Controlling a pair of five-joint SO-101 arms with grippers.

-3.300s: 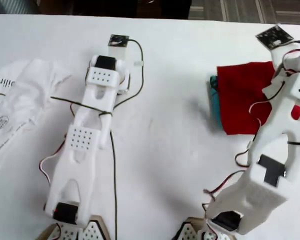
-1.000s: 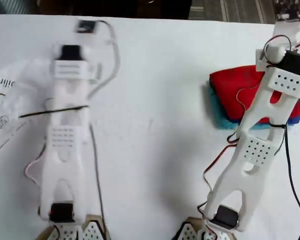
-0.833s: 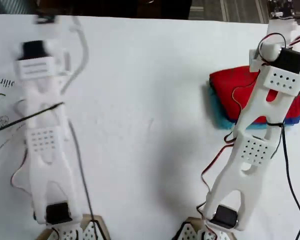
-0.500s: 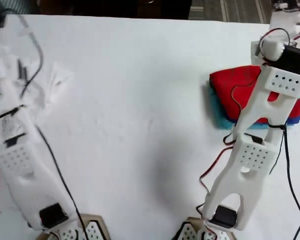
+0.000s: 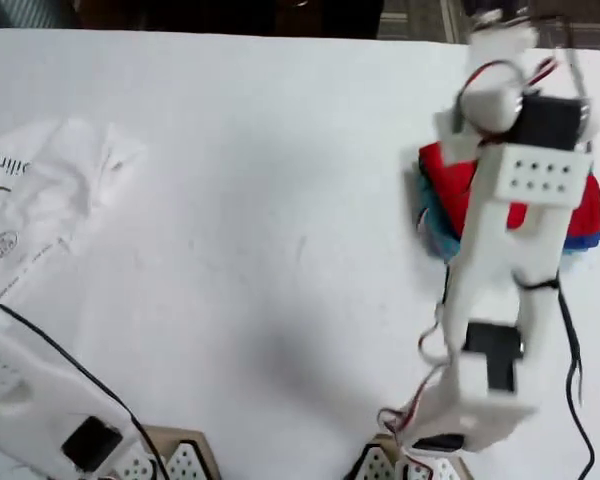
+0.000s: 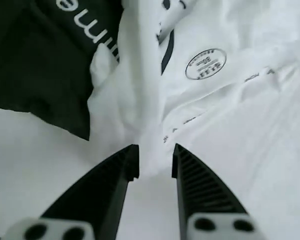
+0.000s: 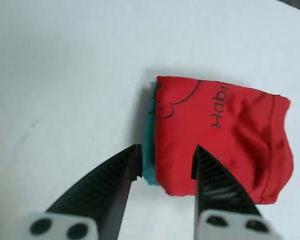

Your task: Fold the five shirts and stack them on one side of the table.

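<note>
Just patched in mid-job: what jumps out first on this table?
A folded red shirt sits atop a teal shirt at the table's right side, with the open right gripper above them. On the left lies a crumpled white shirt beside a black shirt, with the open left gripper over the white one.

Five shirts (image 7: 220, 135) (image 7: 149, 150) (image 5: 584, 238) (image 5: 50, 200) (image 6: 35, 65), two pincers (image 6: 155, 160) (image 7: 165, 162)

Matt red cloth shirt (image 7: 225, 135), crumpled white cloth shirt (image 6: 230, 75), smooth white table (image 5: 280, 150)
</note>
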